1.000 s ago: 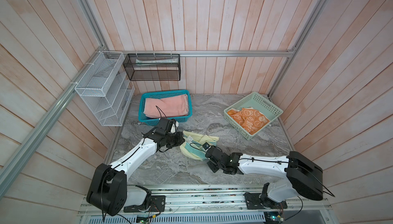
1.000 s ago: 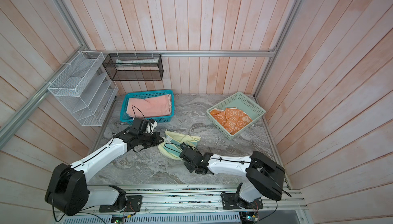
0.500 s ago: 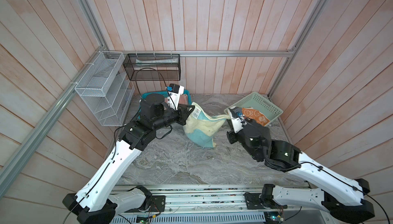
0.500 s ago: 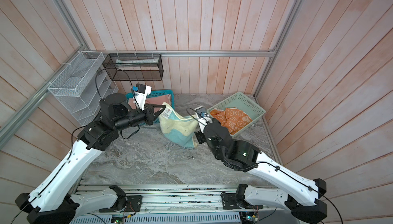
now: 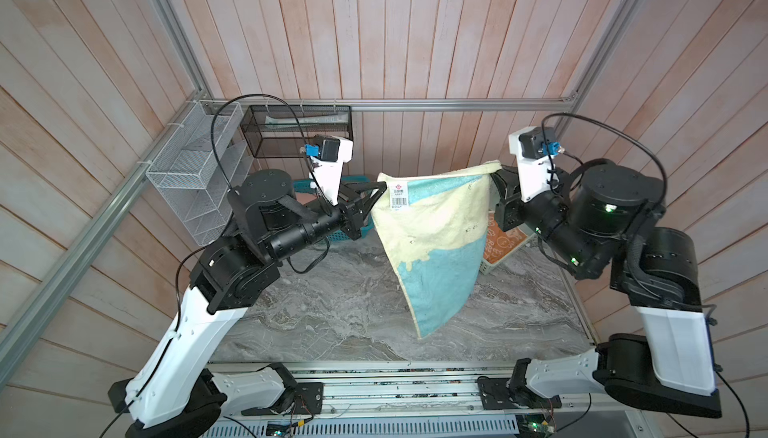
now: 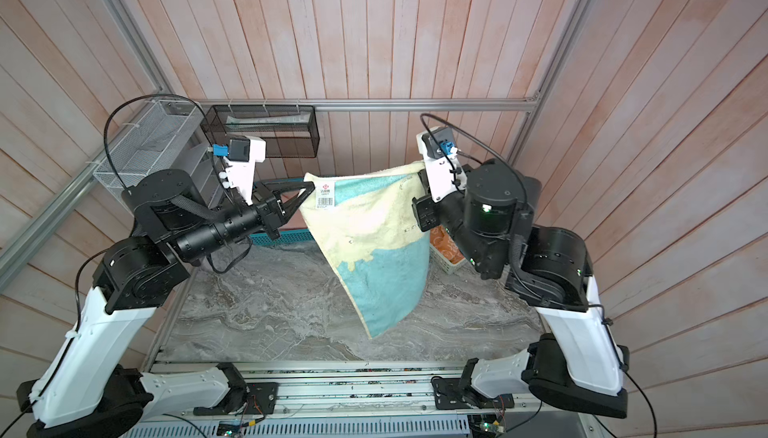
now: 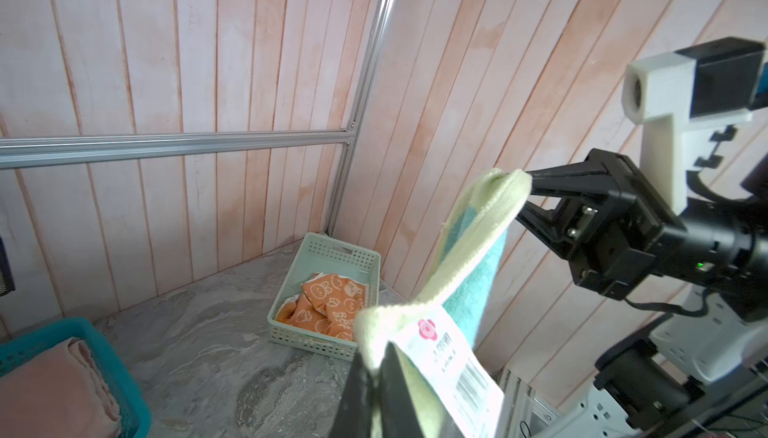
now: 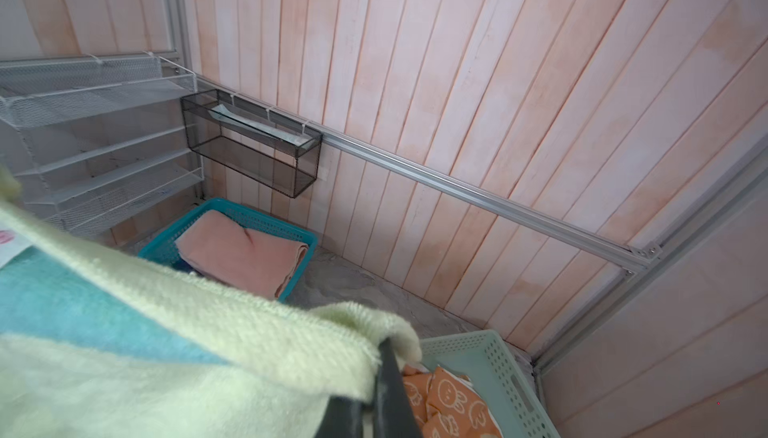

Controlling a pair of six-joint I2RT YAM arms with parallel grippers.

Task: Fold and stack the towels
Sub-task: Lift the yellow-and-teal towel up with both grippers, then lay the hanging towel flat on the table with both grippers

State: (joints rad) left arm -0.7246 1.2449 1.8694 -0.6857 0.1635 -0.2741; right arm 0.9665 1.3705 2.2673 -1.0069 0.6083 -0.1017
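Lab booth — aluminium frame (image 5: 457, 104).

Left fingers (image 6: 305, 187) and right fingers (image 6: 422, 178) hold the yellow towel (image 6: 374, 240) aloft

fluffy terry towel (image 5: 432, 223), veined marble-look table (image 5: 332, 311), perforated plastic tray (image 7: 332, 257)

Light: soft, even light is filling every view.
Focus: yellow towel (image 8: 166, 373) is blurring right at the jaws in wrist views.
Edges: wall planks (image 5: 374, 20) are fanning outward in both top views.
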